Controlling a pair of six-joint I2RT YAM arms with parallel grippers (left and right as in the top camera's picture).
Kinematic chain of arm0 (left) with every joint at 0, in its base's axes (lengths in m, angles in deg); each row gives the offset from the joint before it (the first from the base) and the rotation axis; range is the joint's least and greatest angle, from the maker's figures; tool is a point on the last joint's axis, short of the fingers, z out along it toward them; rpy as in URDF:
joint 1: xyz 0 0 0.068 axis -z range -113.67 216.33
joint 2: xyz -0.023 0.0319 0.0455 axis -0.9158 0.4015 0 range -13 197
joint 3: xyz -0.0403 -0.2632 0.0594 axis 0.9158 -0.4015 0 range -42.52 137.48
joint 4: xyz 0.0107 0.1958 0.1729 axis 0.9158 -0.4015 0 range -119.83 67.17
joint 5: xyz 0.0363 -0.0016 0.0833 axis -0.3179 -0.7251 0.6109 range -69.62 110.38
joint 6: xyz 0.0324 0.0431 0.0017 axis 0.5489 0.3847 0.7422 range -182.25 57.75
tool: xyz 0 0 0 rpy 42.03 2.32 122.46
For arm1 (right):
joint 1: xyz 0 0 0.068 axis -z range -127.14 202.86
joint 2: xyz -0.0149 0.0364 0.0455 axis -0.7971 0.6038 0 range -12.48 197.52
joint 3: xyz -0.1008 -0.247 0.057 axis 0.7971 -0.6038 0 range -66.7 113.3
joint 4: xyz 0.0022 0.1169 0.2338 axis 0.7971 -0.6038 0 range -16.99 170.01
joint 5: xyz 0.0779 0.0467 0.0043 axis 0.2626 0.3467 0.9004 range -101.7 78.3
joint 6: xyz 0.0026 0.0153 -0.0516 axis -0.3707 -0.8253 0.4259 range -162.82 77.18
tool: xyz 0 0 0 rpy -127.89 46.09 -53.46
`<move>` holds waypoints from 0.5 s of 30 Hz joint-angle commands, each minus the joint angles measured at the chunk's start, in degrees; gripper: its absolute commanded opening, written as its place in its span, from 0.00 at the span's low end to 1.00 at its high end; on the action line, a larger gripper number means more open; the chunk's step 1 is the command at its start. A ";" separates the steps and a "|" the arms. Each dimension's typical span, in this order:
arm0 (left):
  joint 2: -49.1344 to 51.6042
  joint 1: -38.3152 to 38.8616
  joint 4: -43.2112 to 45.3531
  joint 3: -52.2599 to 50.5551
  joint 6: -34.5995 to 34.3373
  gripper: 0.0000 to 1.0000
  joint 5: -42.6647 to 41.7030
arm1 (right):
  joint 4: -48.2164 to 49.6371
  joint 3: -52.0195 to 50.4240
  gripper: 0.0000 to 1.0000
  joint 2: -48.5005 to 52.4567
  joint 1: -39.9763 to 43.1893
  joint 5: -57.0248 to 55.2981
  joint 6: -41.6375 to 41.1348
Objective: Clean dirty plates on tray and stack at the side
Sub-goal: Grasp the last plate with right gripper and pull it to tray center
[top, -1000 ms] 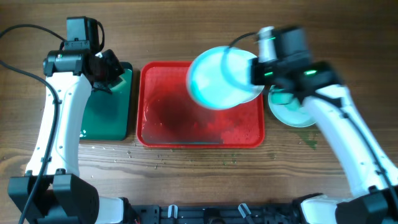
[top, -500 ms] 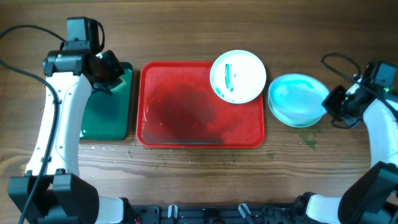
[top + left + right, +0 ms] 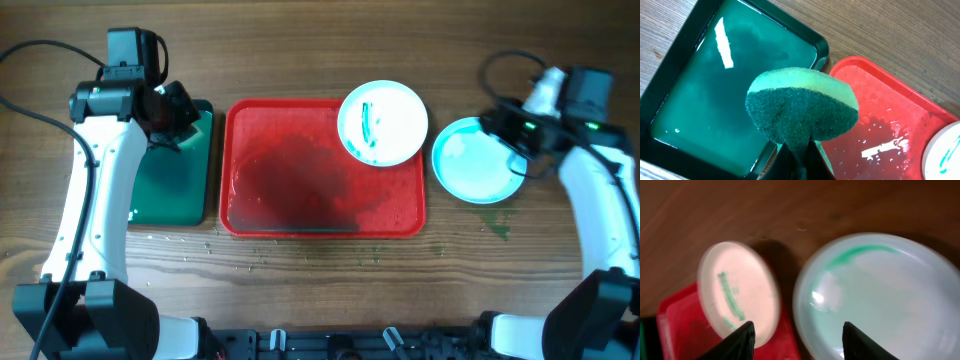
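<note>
A white plate (image 3: 383, 122) smeared with green sits on the far right corner of the red tray (image 3: 322, 165); the right wrist view shows the same plate (image 3: 737, 290). A pale blue plate (image 3: 477, 160) lies on another plate just right of the tray. My right gripper (image 3: 505, 130) hovers over this blue plate (image 3: 880, 295), open (image 3: 797, 330), with nothing between its fingers. My left gripper (image 3: 172, 112) is shut (image 3: 801, 145) on a green sponge (image 3: 802, 107), held above the right edge of the green basin.
The dark green basin (image 3: 170, 190) of water stands left of the tray, its rim (image 3: 822, 47) close to the tray's edge (image 3: 880, 70). The tray floor is wet. Water drops speckle the table in front of the tray. A green smear (image 3: 500, 228) marks the wood.
The right arm carried the blue plate off the tray, set it down on another plate to the right, and let go; its jaws now stand apart. The left arm has not moved.
</note>
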 commanded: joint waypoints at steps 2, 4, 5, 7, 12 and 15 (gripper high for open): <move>0.15 -0.42 0.15 0.26 -0.98 0.04 -0.24 | 3.76 1.33 0.47 3.63 -12.13 -3.34 3.89; 0.15 -0.42 0.20 0.26 -0.98 0.04 -0.24 | 4.92 2.05 0.43 7.26 -15.45 -4.50 4.59; 0.17 -0.42 0.22 0.26 -0.98 0.04 -0.24 | 4.83 2.86 0.43 9.09 -16.44 -5.49 4.76; 0.22 -0.42 0.17 0.26 -0.98 0.04 -0.24 | 3.87 5.40 0.43 13.60 -17.68 -6.67 5.66; 0.22 -0.42 0.13 0.26 -0.96 0.04 -0.24 | -1.38 13.14 0.43 22.01 -17.99 -12.50 8.33; 0.22 -0.42 0.13 0.26 -0.96 0.04 -0.24 | -3.08 15.12 0.44 21.88 -17.99 -12.52 8.70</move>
